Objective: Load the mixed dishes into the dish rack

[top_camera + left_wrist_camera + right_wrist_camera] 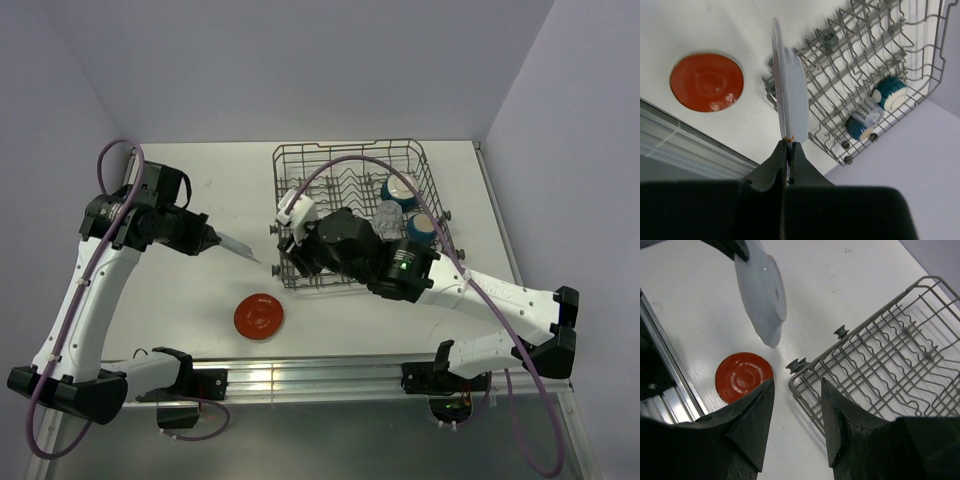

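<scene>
Surface [200, 290]: one, white, carrying all items.

Rack [300, 175]: one, grey wire, at the far right of the surface, with small wheels [842, 331] on its side. The right arm lies across its near edge, and a purple cable [350, 160] arcs over its tines.

Plates: two.
- The pale plate [787, 95] is off the surface, held on edge and clamped at its rim by the left hand [789, 147], whose fingers are pressed together on it. It hangs left of the rack, near the rack's near-left corner but not touching it.
- The red plate [259, 316] lies flat on the surface near the front rail, left of the rack and apart from it.

Vessels in the rack: three, all at its right end.
- One blue vessel [400, 188] with a cream inside sits farther back.
- A second blue vessel [422, 228] sits nearer.
- One clear glass [388, 213] lies between them.

Which blue piece is the mug and which the bowl cannot be told.

Right hand [797, 390]: fingers apart, nothing between them. It is above the rack's near-left corner and faces the two plates.
</scene>
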You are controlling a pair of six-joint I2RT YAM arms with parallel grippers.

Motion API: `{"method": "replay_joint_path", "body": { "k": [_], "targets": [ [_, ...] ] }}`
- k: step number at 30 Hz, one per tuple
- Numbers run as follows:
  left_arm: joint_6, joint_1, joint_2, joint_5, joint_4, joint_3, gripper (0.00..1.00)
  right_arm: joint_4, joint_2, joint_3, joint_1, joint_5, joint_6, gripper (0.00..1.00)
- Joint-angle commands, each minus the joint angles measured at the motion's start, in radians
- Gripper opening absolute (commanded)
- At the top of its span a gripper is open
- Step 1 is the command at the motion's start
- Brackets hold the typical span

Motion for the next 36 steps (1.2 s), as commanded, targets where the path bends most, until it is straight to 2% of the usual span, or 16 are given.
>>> {"method": "replay_joint_path", "body": {
  "k": [1,8,12,19,20,21,24,29,32,36],
  "targets": [
    [-0.086,-0.034,-0.007,0.067,0.002,0.077,0.0,0.08,0.035,0.071,0.04,0.032,-0.092,0.49],
    [-0.118,-0.065,-0.01,0.101,0.001,0.089,0.0,0.112,0.154,0.143,0.078,0.009,-0.189,0.43],
    [-0.112,-0.065,-0.018,0.124,0.001,0.081,0.0,0.112,0.217,0.195,0.086,0.001,-0.195,0.37],
    [-0.1,-0.071,-0.01,0.142,-0.001,0.091,0.0,0.095,0.283,0.249,0.098,-0.005,-0.195,0.33],
    [-0.098,-0.074,-0.012,0.144,0.001,0.091,0.0,0.092,0.291,0.255,0.1,0.003,-0.195,0.31],
    [-0.098,-0.077,-0.017,0.145,0.001,0.088,0.0,0.076,0.312,0.275,0.098,0.021,-0.197,0.25],
    [-0.095,-0.079,-0.027,0.149,0.001,0.083,0.0,0.022,0.358,0.324,0.098,0.052,-0.209,0.14],
    [-0.091,-0.079,-0.033,0.152,-0.001,0.081,0.0,0.006,0.374,0.338,0.1,0.066,-0.212,0.02],
    [-0.088,-0.079,-0.032,0.155,0.001,0.083,0.0,0.008,0.368,0.33,0.098,0.072,-0.207,0.02],
    [-0.094,-0.082,-0.035,0.153,0.001,0.083,0.0,-0.01,0.366,0.326,0.1,0.081,-0.206,0.09]
  ]
}}
